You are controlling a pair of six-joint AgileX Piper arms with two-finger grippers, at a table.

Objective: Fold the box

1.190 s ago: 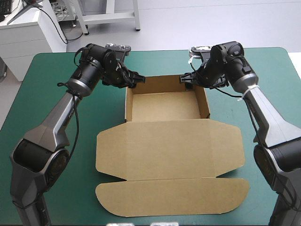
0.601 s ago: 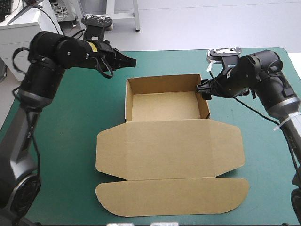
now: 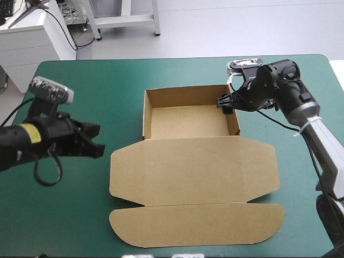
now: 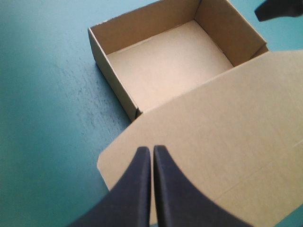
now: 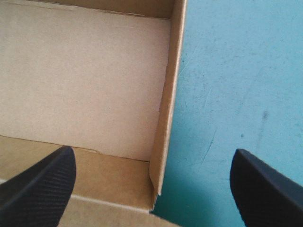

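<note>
The brown box [image 3: 188,121] stands as an open tray with its walls raised, and its lid [image 3: 193,172] lies flat toward the table's near edge. My left gripper [image 3: 97,142] is shut and empty, hovering left of the lid's left flap. In the left wrist view the left gripper [image 4: 152,149] points over the lid [image 4: 222,127] toward the tray [image 4: 165,61]. My right gripper [image 3: 224,103] is open at the tray's right wall near its far corner. In the right wrist view that wall [image 5: 165,109] runs between the wide-apart fingers of the right gripper [image 5: 152,152], untouched by either.
Teal-green cover [image 3: 70,204] lies bare around the box on both sides. A white cabinet [image 3: 32,37] stands beyond the table's far left corner. My right gripper's fingertip [image 4: 279,8] shows past the tray in the left wrist view.
My left gripper drew away from the tray's far left corner, shut, and swung back to the table's left beside the lid. My right gripper shifted only a little near the tray's far right corner.
</note>
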